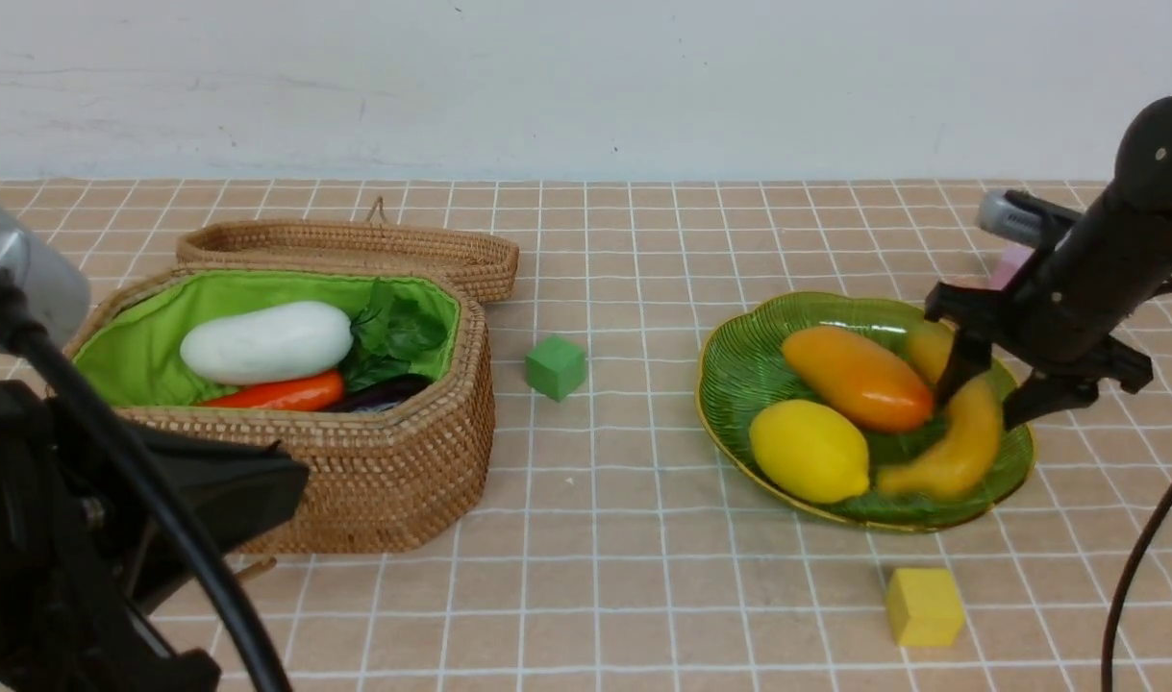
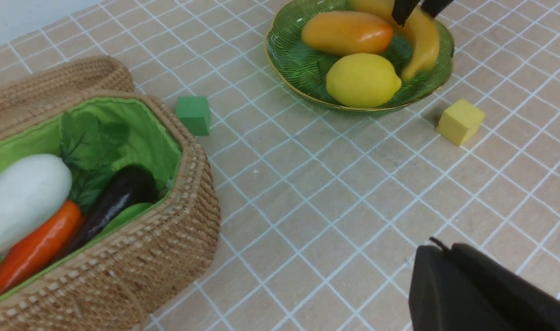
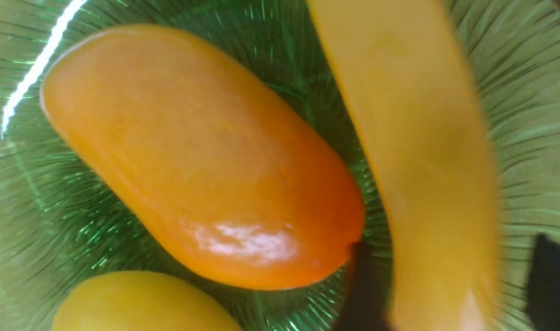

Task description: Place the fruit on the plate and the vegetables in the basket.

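On the green plate (image 1: 739, 375) at the right, the lemon (image 1: 809, 450), mango (image 1: 857, 377) and banana (image 1: 965, 437) are gathered, the right gripper (image 1: 980, 402) spread wide astride the banana. In the basket (image 1: 393, 471), radish (image 1: 266, 342), carrot (image 1: 283, 392) and eggplant (image 1: 386, 392) are seen. The left gripper is taken as closed.

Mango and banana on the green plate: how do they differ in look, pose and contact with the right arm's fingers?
The mango is a plump, straight oval, orange deepening to reddish at one end; the banana is long, curved and paler yellow. The mango lies across the middle of the plate; the banana follows its right edge. The right gripper straddles the banana with fingers spread; the mango lies just outside them. Both are glossy and rest on the plate beside the lemon.
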Controlling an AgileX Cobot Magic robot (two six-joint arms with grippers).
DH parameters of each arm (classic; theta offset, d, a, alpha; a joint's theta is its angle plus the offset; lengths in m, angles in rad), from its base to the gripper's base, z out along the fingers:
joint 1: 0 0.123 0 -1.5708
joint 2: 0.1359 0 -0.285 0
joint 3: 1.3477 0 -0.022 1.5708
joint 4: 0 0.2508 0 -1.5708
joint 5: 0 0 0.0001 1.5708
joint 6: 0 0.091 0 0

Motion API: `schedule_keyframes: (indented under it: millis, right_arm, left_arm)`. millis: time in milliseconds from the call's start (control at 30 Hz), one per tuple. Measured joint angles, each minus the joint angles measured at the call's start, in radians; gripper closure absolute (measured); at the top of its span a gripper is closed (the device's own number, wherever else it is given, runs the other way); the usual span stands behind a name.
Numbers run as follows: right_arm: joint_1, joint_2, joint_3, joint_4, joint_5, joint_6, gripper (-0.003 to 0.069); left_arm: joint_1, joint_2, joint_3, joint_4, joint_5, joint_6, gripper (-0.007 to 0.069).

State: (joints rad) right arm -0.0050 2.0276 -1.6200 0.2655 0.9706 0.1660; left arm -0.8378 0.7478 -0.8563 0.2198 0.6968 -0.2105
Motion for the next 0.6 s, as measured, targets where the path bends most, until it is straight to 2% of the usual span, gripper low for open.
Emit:
schedule_keyframes:
  millis: [33, 67, 100, 200, 300, 500, 600]
  right_arm:
    - [0.0, -0.008, 0.0, 0.0, 0.012, -0.001, 0.0043]
    - [0.0, -0.01, 0.0, 0.0, 0.015, -0.001, 0.0043]
    - [0.0, -0.038, 0.002, -0.001, 0.037, -0.019, -0.0002]
    - [0.001, -0.093, 0.005, -0.009, 0.07, -0.051, 0.0001]
    - [0.004, -0.248, 0.049, -0.031, 0.127, -0.104, 0.0124]
    - [0.015, -0.646, 0.34, -0.064, 0.139, -0.174, 0.054]
    - [0.015, -0.863, 0.545, -0.064, 0.1, -0.176, 0.0662]
  left_arm:
    - [0.0, 0.0, 0.0, 0.011, 0.0, 0.0, 0.0617]
    - [0.0, 0.0, 0.0, 0.014, 0.0, 0.0, 0.0617]
    - [0.0, 0.0, 0.002, 0.044, 0.0, -0.002, 0.0617]
    - [0.0, -0.011, 0.02, 0.093, -0.02, -0.037, 0.063]
    - [0.0, -0.105, 0.108, 0.168, -0.121, -0.158, 0.0637]
    - [-0.001, -0.377, 0.368, 0.31, -0.31, -0.397, 0.0637]
    - [-0.001, -0.476, 0.491, 0.368, -0.384, -0.518, 0.0637]
